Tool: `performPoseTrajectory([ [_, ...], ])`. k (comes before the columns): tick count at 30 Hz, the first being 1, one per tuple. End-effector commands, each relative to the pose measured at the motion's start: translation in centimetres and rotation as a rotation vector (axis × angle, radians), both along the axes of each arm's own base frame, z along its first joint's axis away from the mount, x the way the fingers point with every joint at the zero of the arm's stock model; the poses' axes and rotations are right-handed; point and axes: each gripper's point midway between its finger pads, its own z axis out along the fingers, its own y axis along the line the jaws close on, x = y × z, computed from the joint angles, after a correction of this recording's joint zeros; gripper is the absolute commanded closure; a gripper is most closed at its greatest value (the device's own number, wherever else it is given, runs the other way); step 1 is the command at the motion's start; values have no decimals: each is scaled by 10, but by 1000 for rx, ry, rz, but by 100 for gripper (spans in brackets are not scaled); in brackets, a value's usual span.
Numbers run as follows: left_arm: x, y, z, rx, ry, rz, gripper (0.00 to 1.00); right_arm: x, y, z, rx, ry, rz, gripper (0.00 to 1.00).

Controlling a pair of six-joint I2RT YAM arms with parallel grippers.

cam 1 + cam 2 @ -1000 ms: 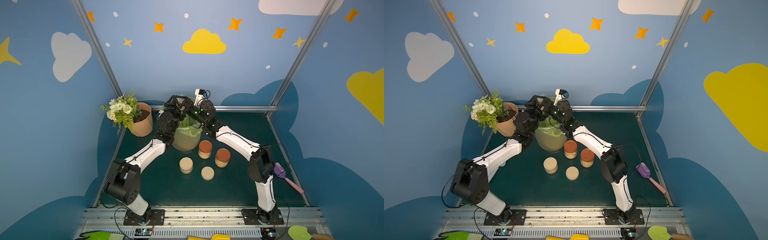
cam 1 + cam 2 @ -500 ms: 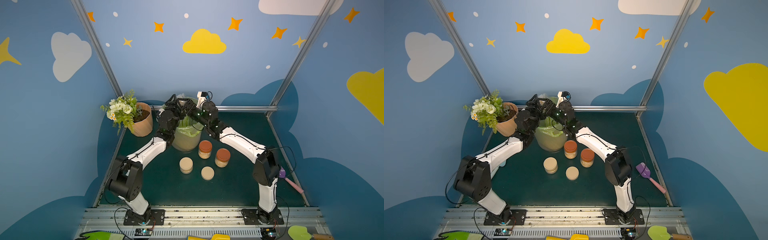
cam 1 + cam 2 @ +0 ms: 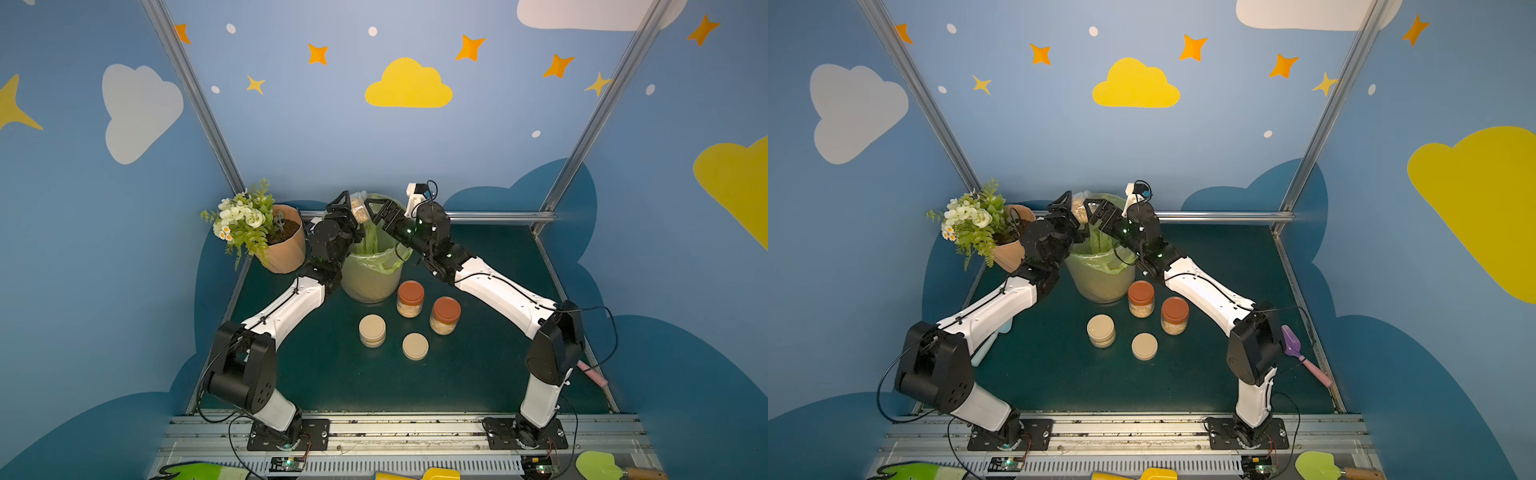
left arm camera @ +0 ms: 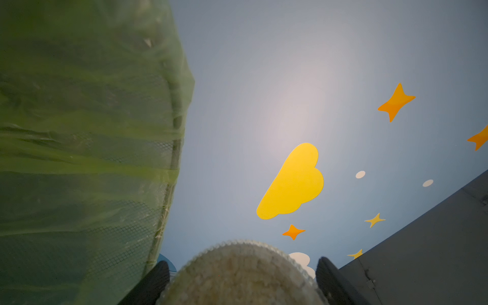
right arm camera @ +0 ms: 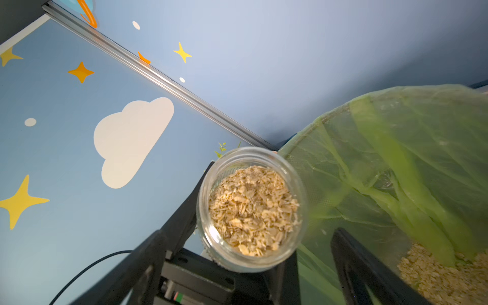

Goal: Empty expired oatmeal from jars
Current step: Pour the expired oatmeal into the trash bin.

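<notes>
Our right pincer (image 3: 376, 211) has drawn back to the right from the jar (image 3: 358, 208) since a second ago, its arm stretched out and the elbow swung outward
We hold the open jar in the left pincer (image 3: 351, 212), clamped on its glass body, raised and tipped at the rim of the green-bagged bin (image 3: 368, 282) on the side of the flower pot (image 3: 286, 249). Its long axis lies toward the right pincer, which stands wide and empty just beside the mouth, not touching. Oatmeal (image 5: 250, 211) sits inside, and some lies in the bag's bottom. We judge the pour turns on our left wrist rolling the mouth down over the bag; whether it clears the rim we cannot tell
</notes>
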Motion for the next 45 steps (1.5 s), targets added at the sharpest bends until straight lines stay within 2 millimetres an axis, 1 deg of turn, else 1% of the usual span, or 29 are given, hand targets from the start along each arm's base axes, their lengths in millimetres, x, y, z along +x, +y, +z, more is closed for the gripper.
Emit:
performPoseTrajectory([
  [1,-12,12,30,23,-70,14,76,-2,-19,22,-8,-59,-42,3],
  [4,-12,17,24,47,-53,20,76,3,-27,20,-24,-54,-51,3],
  [9,-10,23,25,135,-30,17,76,10,-46,19,-37,-52,-80,3],
  [16,-7,25,26,316,-16,-37,77,4,-84,28,-123,-110,-137,3],
  [18,-6,28,18,363,18,-50,77,0,-95,30,-139,-124,-147,3],
  [20,-3,30,14,405,34,-62,77,-4,-106,34,-155,-140,-159,3],
  [22,-2,29,13,443,47,-78,75,-6,-117,34,-166,-150,-180,3],
  [26,2,20,18,553,47,-134,76,-7,-137,36,-174,-165,-208,3],
  [30,6,11,22,647,43,-167,78,-8,-149,33,-162,-160,-218,3],
  [34,8,2,19,786,61,-200,79,-10,-161,30,-168,-161,-224,3],
  [39,8,3,10,937,83,-214,80,-20,-184,27,-212,-178,-249,3],
  [42,9,6,8,1043,91,-215,80,-29,-197,24,-258,-184,-258,3],
  [45,11,5,7,1122,87,-232,81,-36,-212,17,-283,-170,-270,3],
])
